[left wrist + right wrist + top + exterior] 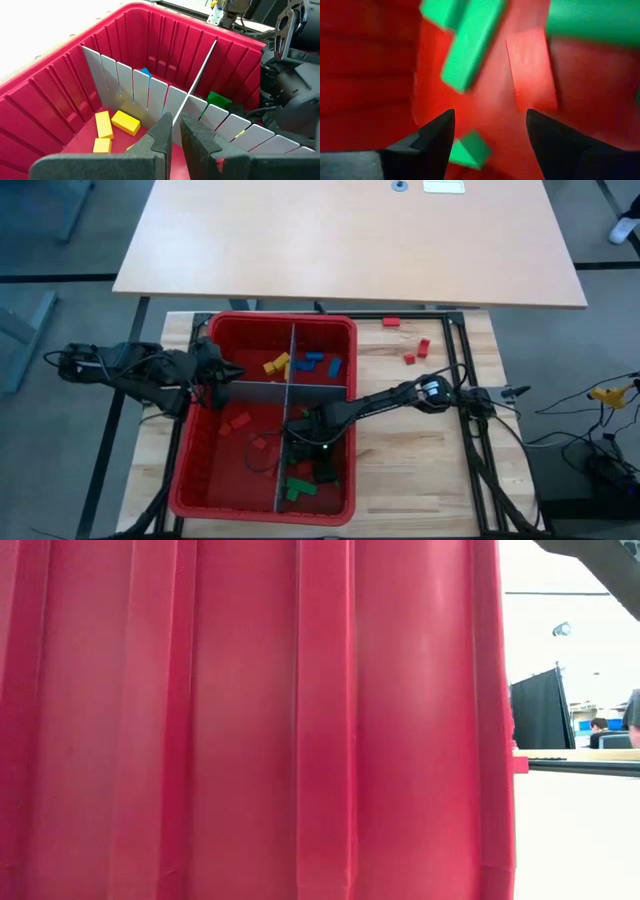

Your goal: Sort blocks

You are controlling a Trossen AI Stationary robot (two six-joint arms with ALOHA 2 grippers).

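Right wrist view: red block (pixel 532 67) lies beyond spread right fingers (pixel 437 137).

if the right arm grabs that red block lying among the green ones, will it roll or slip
The flat-faced red rectangular block probably won't roll; it lies flat on the red plastic bin's floor. It looks rigid and small, so likely light. Its smooth faces might slip between the right gripper's open jaws.

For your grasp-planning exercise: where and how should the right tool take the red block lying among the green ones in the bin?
Probably from straight above, closing the right tool across the two long edges of the red block: it lies flat on the bin floor, with green blocks close by.
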